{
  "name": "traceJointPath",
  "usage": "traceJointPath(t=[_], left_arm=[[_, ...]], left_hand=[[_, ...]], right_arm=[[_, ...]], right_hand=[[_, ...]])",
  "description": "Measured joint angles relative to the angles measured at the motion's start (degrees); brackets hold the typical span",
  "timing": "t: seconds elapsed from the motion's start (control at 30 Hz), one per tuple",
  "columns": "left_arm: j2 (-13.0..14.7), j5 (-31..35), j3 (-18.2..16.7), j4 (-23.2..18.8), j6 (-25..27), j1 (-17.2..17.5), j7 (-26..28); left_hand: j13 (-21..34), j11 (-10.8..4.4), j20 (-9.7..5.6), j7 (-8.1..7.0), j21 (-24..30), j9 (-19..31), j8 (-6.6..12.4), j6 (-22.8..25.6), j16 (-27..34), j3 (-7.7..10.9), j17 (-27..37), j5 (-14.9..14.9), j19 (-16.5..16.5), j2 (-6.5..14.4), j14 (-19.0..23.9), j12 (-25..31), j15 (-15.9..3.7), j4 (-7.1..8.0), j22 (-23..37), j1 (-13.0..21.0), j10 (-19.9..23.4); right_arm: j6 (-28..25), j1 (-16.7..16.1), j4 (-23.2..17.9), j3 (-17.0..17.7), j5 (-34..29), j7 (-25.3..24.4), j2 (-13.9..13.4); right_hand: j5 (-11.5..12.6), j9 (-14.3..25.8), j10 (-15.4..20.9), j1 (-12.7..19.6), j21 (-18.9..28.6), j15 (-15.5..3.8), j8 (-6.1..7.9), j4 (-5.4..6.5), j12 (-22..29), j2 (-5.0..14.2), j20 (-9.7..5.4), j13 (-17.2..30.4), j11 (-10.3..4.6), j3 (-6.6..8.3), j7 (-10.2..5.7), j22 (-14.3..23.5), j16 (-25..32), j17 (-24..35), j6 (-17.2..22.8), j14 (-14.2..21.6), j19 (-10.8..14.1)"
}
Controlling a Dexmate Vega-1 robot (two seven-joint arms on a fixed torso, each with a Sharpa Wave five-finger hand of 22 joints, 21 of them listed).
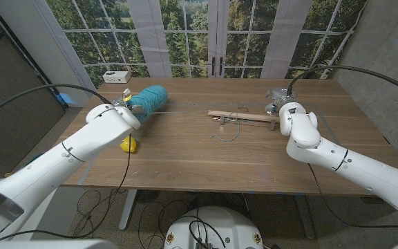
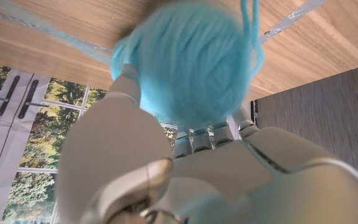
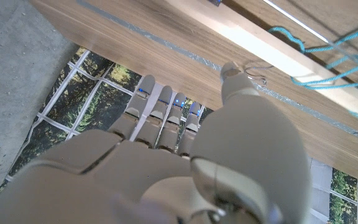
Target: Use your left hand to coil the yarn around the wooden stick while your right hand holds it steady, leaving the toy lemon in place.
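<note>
A teal yarn ball (image 1: 149, 98) sits at the table's far left, and my left hand (image 1: 124, 102) grips it. The left wrist view shows the yarn ball (image 2: 191, 62) blurred between the thumb and fingers (image 2: 213, 134) of my left hand (image 2: 185, 162). A thin strand runs from the ball to the wooden stick (image 1: 244, 117), which lies flat at centre right with loose yarn loops (image 1: 228, 133) in front of it. My right hand (image 1: 278, 101) is at the stick's right end. In the right wrist view my right hand (image 3: 179, 143) has its fingers extended and holds nothing, its thumb tip close to the stick (image 3: 272, 46). The toy lemon (image 1: 128, 144) lies under my left forearm.
A small white box (image 1: 116, 76) stands at the far left edge of the wooden table (image 1: 206, 162). Clear tape lines cross the tabletop. Windows stand behind the table, with a grey wall on the right. Cables hang from both arms.
</note>
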Motion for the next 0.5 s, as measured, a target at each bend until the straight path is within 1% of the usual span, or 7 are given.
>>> traceJointPath(t=[0.13, 0.2, 0.3, 0.37, 0.4, 0.43, 0.5], left_arm=[[0.1, 1.3, 0.0, -0.3, -1.8, 0.3, 0.2], [0.1, 1.3, -0.1, -0.5, -1.8, 0.9, 0.2], [0.2, 2.8, -0.5, -0.7, -4.7, 2.0, 1.4], [0.0, 4.4, -1.0, -0.7, -7.7, 3.4, 3.1], [-0.1, 4.4, -1.3, -0.6, -7.7, 4.0, 3.1], [-0.3, 5.3, -1.6, -0.5, -9.5, 4.7, 4.2], [-0.5, 5.3, -2.2, -0.3, -9.5, 5.9, 4.2]], left_hand=[[-0.8, 0.6, -0.11, -0.09, -1.2, 0.0, 0.0, -2.3, 0.0, -0.79, -0.9, 0.0, -0.7, 0.6, -2.0, 0.0, 0.89, 0.33, 0.0, -1.1, -3.0], [-1.1, 0.54, -0.11, -0.13, -1.7, -0.1, 0.0, -3.2, 0.0, -1.05, -1.2, 0.0, -0.7, 0.5, -2.8, 0.0, 0.99, 0.59, 0.0, -1.6, -4.2], [-1.7, 0.72, -0.11, -0.16, -2.3, -0.3, 0.0, -4.0, 0.3, -1.73, -1.7, 0.0, -0.7, 1.0, -3.2, 0.1, 1.0, 1.27, 0.0, -3.1, -4.7], [-2.1, 0.72, -0.12, -0.44, -2.3, -0.3, 0.06, -4.3, 0.9, -2.33, -2.0, 0.0, -0.2, 2.0, -3.1, 0.6, 0.82, 1.87, 0.0, -4.5, -4.7], [-2.3, 0.71, -0.23, -0.52, -2.3, -0.3, 0.27, -4.4, 0.9, -2.63, -2.2, 0.0, 0.5, 2.3, -2.7, 0.7, 0.43, 2.17, 0.0, -5.2, -4.7], [-2.5, 0.68, -0.34, -0.73, -2.4, -0.3, 0.48, -4.5, 1.2, -2.79, -2.3, 0.0, 1.0, 2.5, -2.3, 1.0, 0.05, 2.47, 0.0, -5.9, -4.7], [-3.0, 0.19, -0.4, -1.72, -3.0, -0.3, 0.5, -4.2, 1.3, -2.88, -2.6, -0.2, 1.5, 3.4, -2.0, 1.2, -0.2, 3.4, 0.0, -7.1, -4.2]], right_arm=[[0.5, 0.3, -0.3, 1.0, 1.1, 0.8, -0.8], [1.1, 0.3, -0.3, 1.0, 2.1, 0.8, -0.8], [2.1, -0.3, -0.5, 2.6, 4.0, -0.3, -1.1], [3.4, -1.8, -0.6, 4.9, 6.0, -2.1, -1.1], [4.4, -1.8, -0.6, 4.9, 7.3, -3.3, -1.1], [5.2, -2.9, -0.6, 6.4, 8.4, -4.3, -0.9], [7.9, -2.9, -0.6, 6.4, 11.7, -7.4, -0.9]], right_hand=[[0.0, 0.0, -2.2, -2.4, -1.0, 0.18, 0.44, 0.94, 0.0, -0.88, -0.27, -0.3, -0.17, -2.04, -0.22, 0.0, 0.2, 0.0, -2.0, -2.5, -1.5], [0.4, 0.0, -2.5, -4.1, -1.1, 0.19, 0.69, 1.8, 0.0, -0.32, -0.03, -0.3, 0.16, -2.92, 0.18, 0.0, 0.7, -0.2, -2.4, -2.7, -1.7], [1.0, 0.0, -2.4, -7.1, -1.1, 0.19, 1.12, 4.01, 0.7, 2.39, 1.41, -0.5, 1.75, -3.07, 1.42, 0.0, 1.3, -0.3, -2.6, -2.7, -0.7], [1.0, 0.0, -2.7, -8.8, -1.8, 0.19, 1.12, 5.62, 0.7, 4.96, 1.92, -0.8, 2.63, -2.86, 1.84, 0.0, 1.4, -0.5, -2.6, -3.3, -1.2], [1.0, 0.0, -3.1, -9.7, -2.1, 0.2, 1.21, 6.39, 0.7, 6.1, 2.2, -0.8, 3.02, -2.77, 1.95, 0.0, 1.4, -0.6, -2.7, -3.7, -1.5], [0.9, 0.0, -3.4, -10.5, -2.4, 0.18, 1.34, 6.98, 0.7, 6.83, 2.23, -0.9, 3.3, -2.78, 2.07, 0.0, 1.4, -0.8, -2.6, -4.1, -1.9], [0.3, 0.0, -4.0, -11.7, -2.8, 0.42, 1.34, 8.11, 0.7, 8.04, 2.2, -1.0, 3.94, -3.09, 2.36, 0.0, 1.4, -1.0, -2.7, -4.4, -2.7]])
